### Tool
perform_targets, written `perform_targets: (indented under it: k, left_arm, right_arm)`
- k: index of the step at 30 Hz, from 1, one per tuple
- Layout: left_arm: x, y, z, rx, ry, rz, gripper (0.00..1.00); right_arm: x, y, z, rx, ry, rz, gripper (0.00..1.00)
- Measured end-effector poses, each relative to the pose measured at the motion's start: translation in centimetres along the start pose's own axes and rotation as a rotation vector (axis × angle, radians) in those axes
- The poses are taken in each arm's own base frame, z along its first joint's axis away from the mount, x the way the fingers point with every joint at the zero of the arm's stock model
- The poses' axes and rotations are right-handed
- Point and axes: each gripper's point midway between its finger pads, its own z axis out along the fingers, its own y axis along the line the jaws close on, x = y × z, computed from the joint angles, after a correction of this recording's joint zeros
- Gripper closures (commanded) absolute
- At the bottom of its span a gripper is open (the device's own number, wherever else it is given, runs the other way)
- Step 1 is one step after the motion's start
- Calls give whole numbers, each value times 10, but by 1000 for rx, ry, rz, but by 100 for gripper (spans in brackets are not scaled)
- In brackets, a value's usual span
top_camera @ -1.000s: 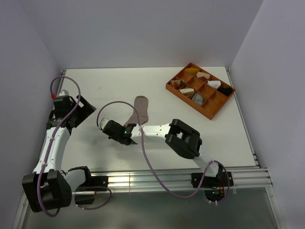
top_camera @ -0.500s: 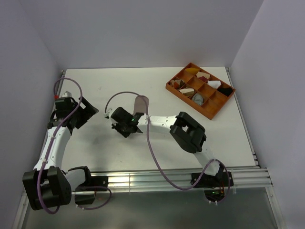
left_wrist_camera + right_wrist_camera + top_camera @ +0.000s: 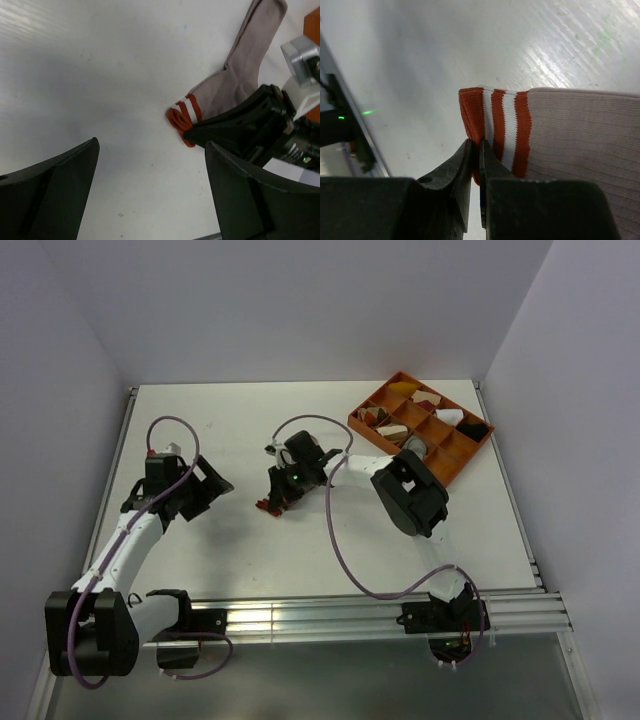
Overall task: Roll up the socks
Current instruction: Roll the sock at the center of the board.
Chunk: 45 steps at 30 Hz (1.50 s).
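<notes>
The pinkish-tan sock (image 3: 240, 75) lies flat on the white table, with its red and white striped cuff (image 3: 182, 116) toward my left arm. My right gripper (image 3: 479, 145) is shut on the edge of that cuff (image 3: 495, 125). In the top view the right gripper (image 3: 272, 500) sits over the sock, and only a bit of red cuff (image 3: 267, 505) shows. My left gripper (image 3: 212, 490) is open and empty, a short way left of the cuff; its fingers (image 3: 55, 185) frame bare table. The sock is in view of both wrist cameras.
The orange divided tray (image 3: 402, 379) with small cloth bundles stands at the back right. The right arm's links (image 3: 410, 490) stretch across the middle of the table. A metal rail (image 3: 350, 615) runs along the near edge.
My right wrist has moved away and to the right, over the sock, which its arm now mostly hides from above. My left gripper has moved right, toward the cuff.
</notes>
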Motion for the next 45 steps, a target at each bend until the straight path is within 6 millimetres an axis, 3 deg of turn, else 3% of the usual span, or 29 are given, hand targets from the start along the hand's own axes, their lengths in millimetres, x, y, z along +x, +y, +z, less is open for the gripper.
perform_targets:
  k: [7,16,19,22,36,40,45]
  left_arm:
    - [28,-17,11,42,46,-8,14]
    - [56,-8,34,12,83,-108,26]
    - [59,-8,40,14,81,-135,29]
    - [62,-10,47,29,69,-165,38]
    - [81,-21,79,40,68,-162,47]
    - [79,-29,87,50,61,-151,54]
    - [78,-32,92,50,51,-142,54]
  right_arm:
    - [-7,-1,-2,-153,-21,177,100]
    - [1,-5,2,-198,6,309,100]
    - [3,-5,2,-213,5,346,100]
    - [4,-6,0,-226,1,379,100]
    - [3,-7,0,-251,-12,424,100]
    - [3,-7,0,-253,-12,425,100]
    - [3,-7,0,-253,-13,424,100]
